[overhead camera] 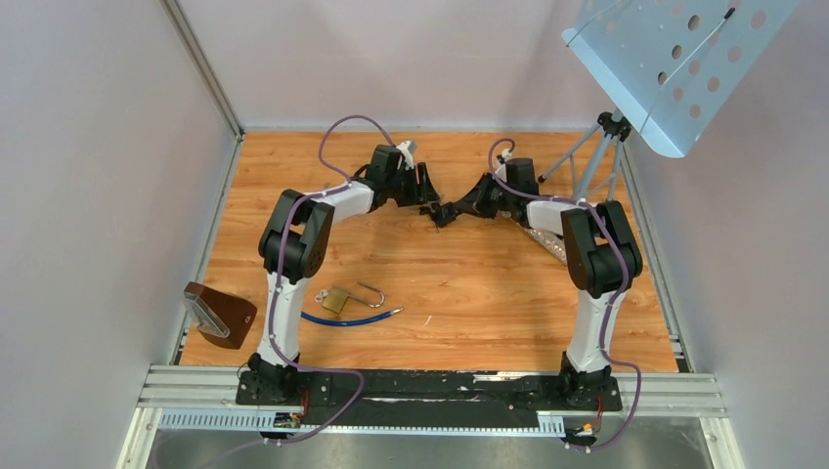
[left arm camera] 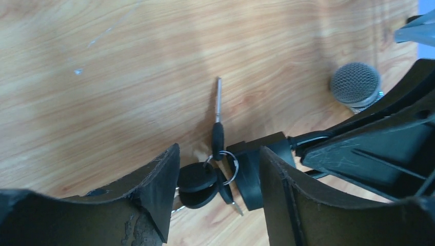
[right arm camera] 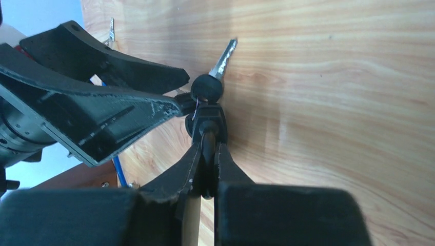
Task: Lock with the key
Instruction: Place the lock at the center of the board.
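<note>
Two arms reach in and meet over the far middle of the wooden table (overhead camera: 489, 293). The right pincer (right arm camera: 209, 141) is squeezed tight on the hoop of a black padlock. The black padlock's hoop is pinched between its two fingers. One long key (left arm camera: 218, 107) sticks out from the bunch of keys, and its silver end points away over the wood.

The left pincer (left arm camera: 219, 171) has its jaws apart, one on each side of the bunch. It is not squeezing anything. One round black key top sits right beside one of its fingers (left arm camera: 166, 177). I cannot tell if they touch.

Another padlock (overhead camera: 335, 299) lies on the table, well apart from the keys and close to the left arm. Its metal hoop (overhead camera: 371, 293) is swung out to one side. A blue cable (overhead camera: 352, 319) lies just beside it.

A brown thing (overhead camera: 220, 315) sits at the left edge of the table. A grey plate with holes (overhead camera: 675, 59) stands on thin legs at the far right. A round grey mesh ball (left arm camera: 355, 84) rests on the wood near the right arm.
</note>
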